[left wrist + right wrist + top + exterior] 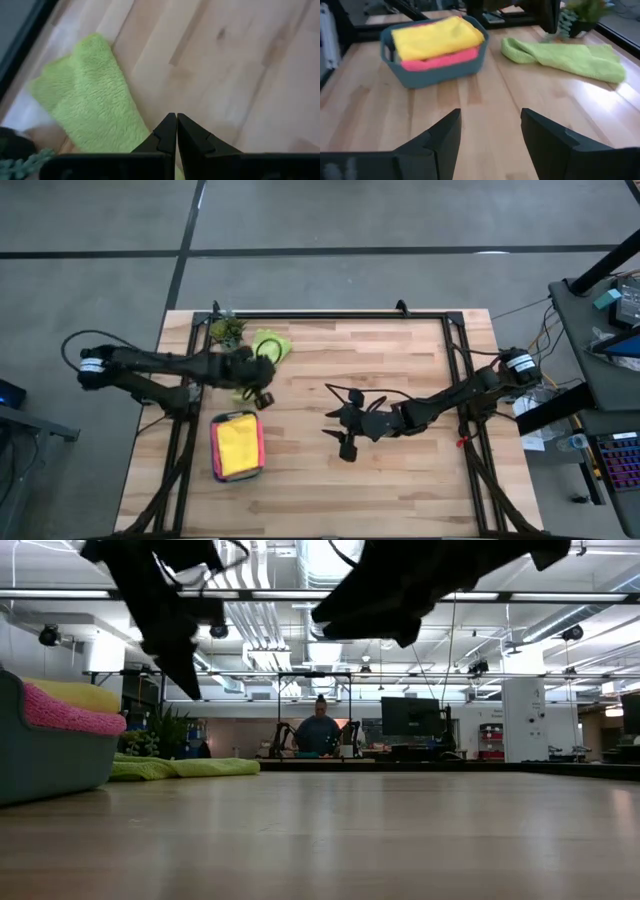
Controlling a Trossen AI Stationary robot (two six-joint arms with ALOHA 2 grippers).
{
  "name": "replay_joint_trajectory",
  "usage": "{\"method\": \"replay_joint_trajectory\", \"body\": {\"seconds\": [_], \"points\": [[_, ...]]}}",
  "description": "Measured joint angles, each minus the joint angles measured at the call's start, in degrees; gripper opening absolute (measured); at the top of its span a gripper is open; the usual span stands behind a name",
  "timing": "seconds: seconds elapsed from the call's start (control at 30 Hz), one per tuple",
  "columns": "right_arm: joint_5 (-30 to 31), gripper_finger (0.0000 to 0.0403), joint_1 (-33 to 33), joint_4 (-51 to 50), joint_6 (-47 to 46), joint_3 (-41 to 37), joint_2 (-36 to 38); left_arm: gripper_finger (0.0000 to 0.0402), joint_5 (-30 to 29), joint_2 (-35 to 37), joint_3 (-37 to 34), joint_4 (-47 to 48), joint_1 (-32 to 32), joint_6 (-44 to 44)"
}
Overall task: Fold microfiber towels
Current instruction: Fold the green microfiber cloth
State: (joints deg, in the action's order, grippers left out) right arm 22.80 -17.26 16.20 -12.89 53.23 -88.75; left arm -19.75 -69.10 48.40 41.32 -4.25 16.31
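Overhead, the left gripper (262,397) hung over the table (400,480) just on the near side of the lime green towel (270,346), its fingers (167,132) pressed together with nothing between them. That towel lay loosely bunched at the far left of the table, beside the small potted plant (226,330). Nearer, the teal tray (237,446) held the yellow towel (237,442) folded on top of the pink towel (440,61). Out at mid-table the right gripper (345,445) hovered above bare wood, its fingers spread and empty, well apart from the tray. Far behind the table a person (319,730) sat at a desk
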Motion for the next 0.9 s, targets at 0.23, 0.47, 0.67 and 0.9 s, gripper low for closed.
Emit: {"method": "replay_joint_trajectory", "body": {"seconds": [0.23, 0.47, 0.67, 0.9], "points": [[1.3, 0.0196, 0.0, 4.7, -0.3, -3.2, 0.2, 0.0000, 2.8, -11.2, 1.6, -6.9, -10.0, -1.8], [1.3, 0.0196, 0.0, 5.6, -0.1, -4.1, 0.2, 0.0030, 2.8, -22.1, 6.6, -4.8, -14.4, -3.0], [1.3, 0.0196, 0.0, 5.5, 0.0, -4.1, 0.2, 0.0116, -0.9, -27.1, 8.9, -4.4, -14.7, -3.6], [1.3, 0.0196, 0.0, 5.1, 0.0, -4.2, 0.2, 0.0173, -8.9, -31.4, 9.4, -5.1, -16.1, -3.5]]}}
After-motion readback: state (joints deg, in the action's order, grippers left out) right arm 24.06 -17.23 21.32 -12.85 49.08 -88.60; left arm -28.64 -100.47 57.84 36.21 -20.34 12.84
